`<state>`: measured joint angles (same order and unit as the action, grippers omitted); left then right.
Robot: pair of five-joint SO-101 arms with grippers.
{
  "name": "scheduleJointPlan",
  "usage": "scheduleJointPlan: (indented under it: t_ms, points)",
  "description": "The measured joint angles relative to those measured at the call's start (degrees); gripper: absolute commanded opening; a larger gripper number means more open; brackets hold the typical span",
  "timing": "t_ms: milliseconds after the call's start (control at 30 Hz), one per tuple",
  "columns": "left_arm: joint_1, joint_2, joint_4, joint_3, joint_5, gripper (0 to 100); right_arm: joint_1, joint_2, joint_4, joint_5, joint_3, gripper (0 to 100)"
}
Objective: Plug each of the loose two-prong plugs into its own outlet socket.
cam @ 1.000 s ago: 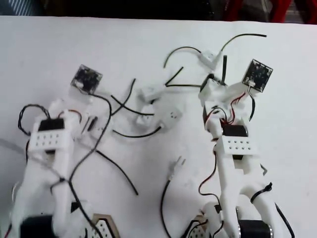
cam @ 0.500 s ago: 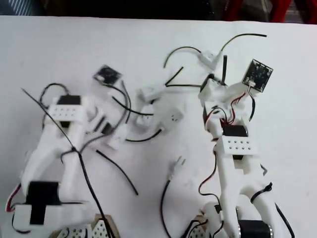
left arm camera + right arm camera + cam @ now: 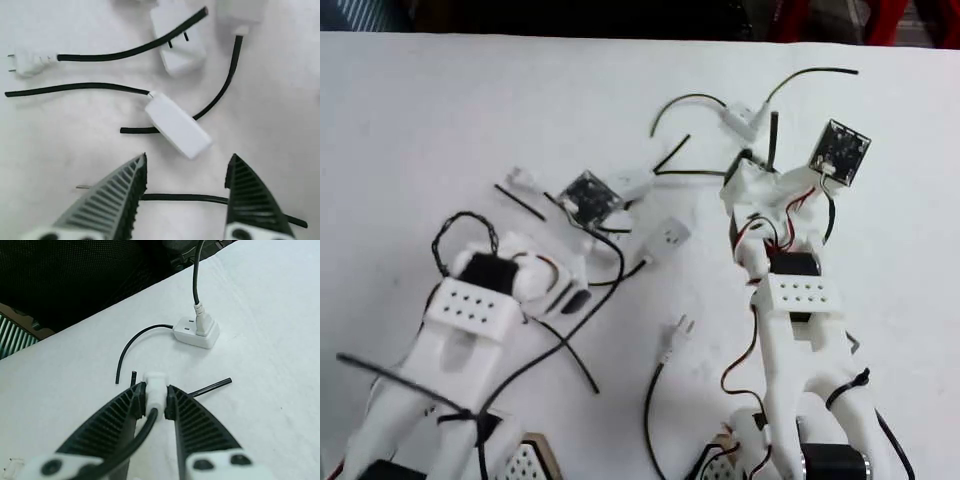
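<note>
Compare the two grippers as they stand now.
The left gripper is open, with nothing between its fingers; the right gripper is shut on a white plug. The left gripper points at a white block lying on the table; the right gripper's plug trails a black cord back between its fingers. Both have dark ribbed fingers.

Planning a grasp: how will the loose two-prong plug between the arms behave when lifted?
The two-prong plug looks small and light, so a push probably slides it. Its thin black cord lies in a loose curve, so it likely dangles limply.
</note>
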<state>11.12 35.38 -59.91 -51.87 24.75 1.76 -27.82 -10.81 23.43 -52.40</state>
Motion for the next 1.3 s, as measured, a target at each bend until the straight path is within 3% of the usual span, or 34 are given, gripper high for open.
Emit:
scheduleJointPlan:
  t_ms: [100, 333, 567, 700, 1033, 1167, 1300]
  points:
    - [-0.9, 1.5, 1.0, 0.0, -1.3, 26, 0.0, 0.0, 0.0, 0.0, 0.0, 1.7]
    - [-10.1, 1.1, 6.7, -0.3, -5.0, 26, 0.0, 0.0, 0.0, 0.0, 0.0, 1.7]
    - [-12.1, -9.1, 11.1, -0.4, -3.8, 26, 0.0, 0.0, 0.0, 0.0, 0.0, 1.7]
    - [-10.4, -13.9, 10.9, 2.1, -3.8, 26, 0.0, 0.0, 0.0, 0.0, 0.0, 1.7]
    - [2.5, -14.9, 10.3, 4.8, -7.6, 26, 0.0, 0.0, 0.0, 0.0, 0.0, 1.7]
    - [2.9, -14.9, 9.8, 5.1, -7.8, 26, 0.0, 0.0, 0.0, 0.0, 0.0, 1.7]
    - [2.9, -15.0, 7.3, 7.4, -13.8, 26, 0.0, 0.0, 0.0, 0.0, 0.0, 1.7]
